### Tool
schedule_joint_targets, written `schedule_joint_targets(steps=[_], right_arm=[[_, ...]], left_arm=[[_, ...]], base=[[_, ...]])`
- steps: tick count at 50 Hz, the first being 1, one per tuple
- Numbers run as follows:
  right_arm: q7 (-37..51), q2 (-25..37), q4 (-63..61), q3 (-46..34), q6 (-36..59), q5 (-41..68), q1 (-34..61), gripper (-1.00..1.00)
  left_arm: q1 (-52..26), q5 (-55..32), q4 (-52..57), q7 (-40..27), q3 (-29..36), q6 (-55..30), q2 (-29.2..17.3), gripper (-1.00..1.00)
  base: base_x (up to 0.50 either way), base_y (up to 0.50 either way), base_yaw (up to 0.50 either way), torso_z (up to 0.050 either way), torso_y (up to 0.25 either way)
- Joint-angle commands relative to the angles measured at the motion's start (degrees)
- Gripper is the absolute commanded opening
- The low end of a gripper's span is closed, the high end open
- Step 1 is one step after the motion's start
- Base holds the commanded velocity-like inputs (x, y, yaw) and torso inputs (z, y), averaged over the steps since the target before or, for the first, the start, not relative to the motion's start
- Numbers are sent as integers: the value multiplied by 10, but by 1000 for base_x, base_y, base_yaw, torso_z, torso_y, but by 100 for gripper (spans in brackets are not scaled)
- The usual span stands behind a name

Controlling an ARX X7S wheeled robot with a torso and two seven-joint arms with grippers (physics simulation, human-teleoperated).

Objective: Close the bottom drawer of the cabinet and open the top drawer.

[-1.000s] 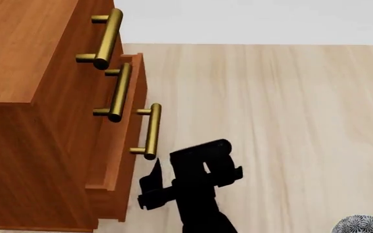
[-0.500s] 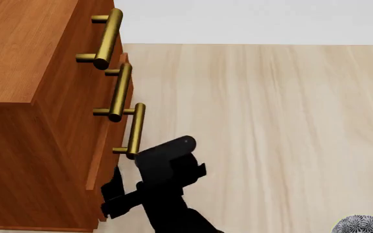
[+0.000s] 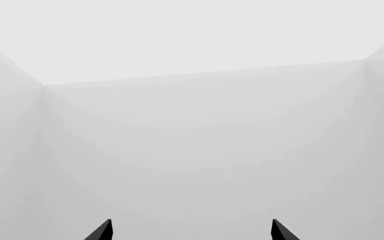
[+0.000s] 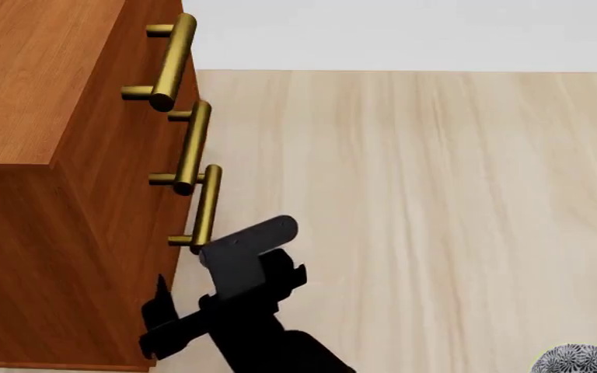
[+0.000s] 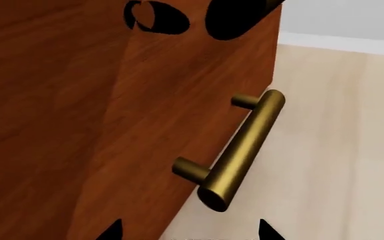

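Right tool (image 4: 174, 315), jaws spread wide and gripping nothing, is pressing beside the brass bar handle (image 4: 205, 206) to seat the lowest reddish-brown wooden drawer (image 5: 178, 100) flush.

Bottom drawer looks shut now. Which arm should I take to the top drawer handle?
Right. The right tool is already at the cabinet front, beside the bottom drawer, below the top drawer handle. The left tool faces only blank wall, with no cabinet in its view.
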Motion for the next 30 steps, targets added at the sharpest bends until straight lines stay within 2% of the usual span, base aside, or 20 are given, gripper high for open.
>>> schedule_joint_targets(steps=[1,21,30], right_arm=[[-51,-7,-20,-13,24,29,14,100],[-66,-5,-11,-18,15,23,4,100],[27,103,-193,-33,8,1,-4,100]], left_arm=[[-3,-8,2,-4,-5,-2,-6,100],[-8,-8,-1,-9,6,3,-4,100],[-12,-7,-2,-12,18,6,1,100]], base=[[0,0,0,0,0],[-1,1,2,0,0],[0,0,1,0,0]])
